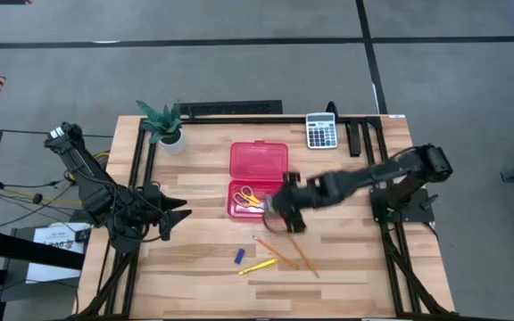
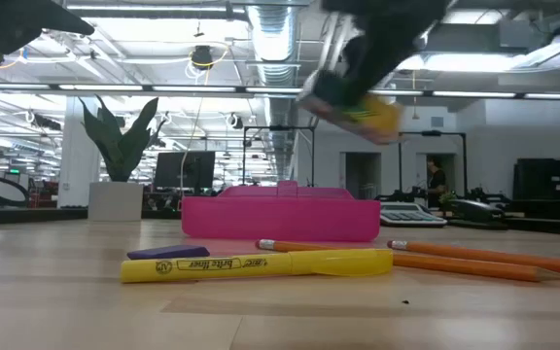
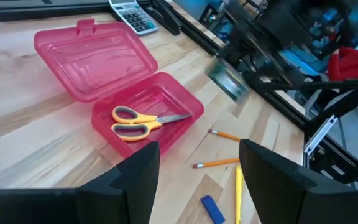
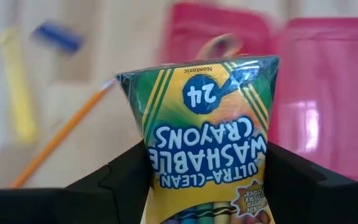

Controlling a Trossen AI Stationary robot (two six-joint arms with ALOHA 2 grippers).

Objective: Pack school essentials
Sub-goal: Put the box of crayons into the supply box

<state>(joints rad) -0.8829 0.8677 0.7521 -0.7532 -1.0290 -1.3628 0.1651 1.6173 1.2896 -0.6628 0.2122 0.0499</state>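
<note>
An open pink pencil case (image 1: 258, 178) lies mid-table, and yellow-handled scissors (image 3: 143, 122) lie in its tray. My right gripper (image 1: 286, 212) hovers just right of the tray, shut on the green-and-yellow crayon box (image 4: 207, 118), which the low view shows in the air (image 2: 353, 105). Nearer the front edge, two orange pencils (image 1: 291, 253), a yellow pen-like stick (image 1: 257, 267) and a small blue eraser (image 1: 239, 256) lie flat on the wood. My left gripper (image 3: 199, 163) is open at the table's left side (image 1: 178, 214), touching nothing. My right gripper pinches the crayon box between its two fingers (image 4: 126, 174), one on each side wall (image 4: 153, 163), near the end away from the "24" mark. The walls look drawn in between the fingers. The box is lifted clear of the table and tilted (image 2: 358, 109).
A grey calculator (image 1: 321, 131) sits at the far right of the table, and a small potted plant (image 1: 163, 125) at the far left corner. Black frame rails (image 1: 364, 138) run along the far and side edges. Bare wood lies near the front edge.
</note>
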